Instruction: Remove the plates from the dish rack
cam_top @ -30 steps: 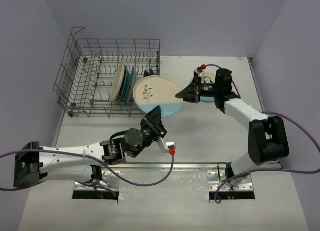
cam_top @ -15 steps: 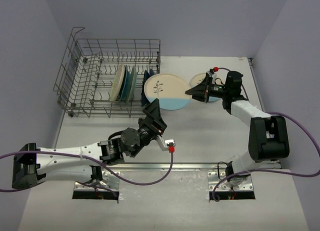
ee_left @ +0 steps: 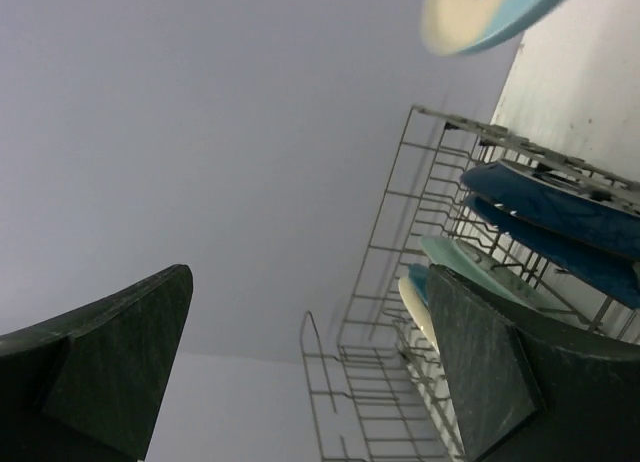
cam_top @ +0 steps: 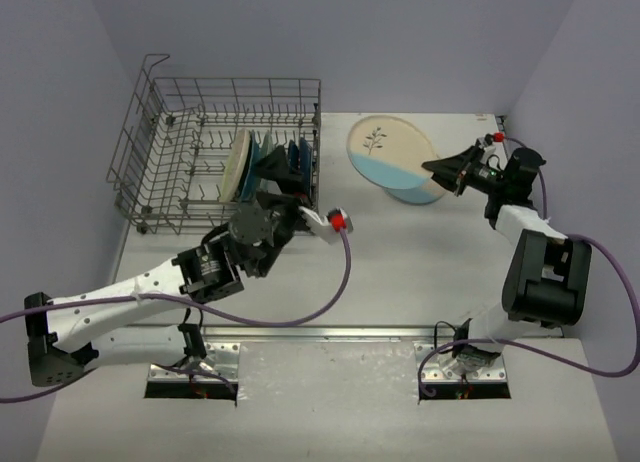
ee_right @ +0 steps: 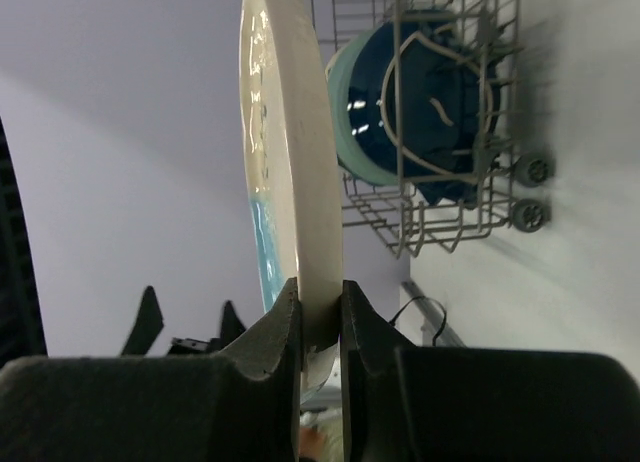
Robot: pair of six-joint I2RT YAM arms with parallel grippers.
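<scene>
twig plate [cam_top: 385, 152]: cream with a pale blue band, tilted, held over the table [cam_top: 400, 257] right of the dish rack [cam_top: 140, 172], well apart from it.
right gripper [ee_right: 318, 294]: clenched on the twig plate's rim, a finger on each face.
other plates [cam_top: 255, 164]: cream, teal and dark blue, standing on edge in the rack's right end.
left gripper [ee_left: 308, 282]: released, jaws spread wide with nothing between, at the rack's near right corner by the dark blue ones.

Glossy plate [ee_right: 292, 142], metal wire rack [cam_top: 230, 97]
</scene>
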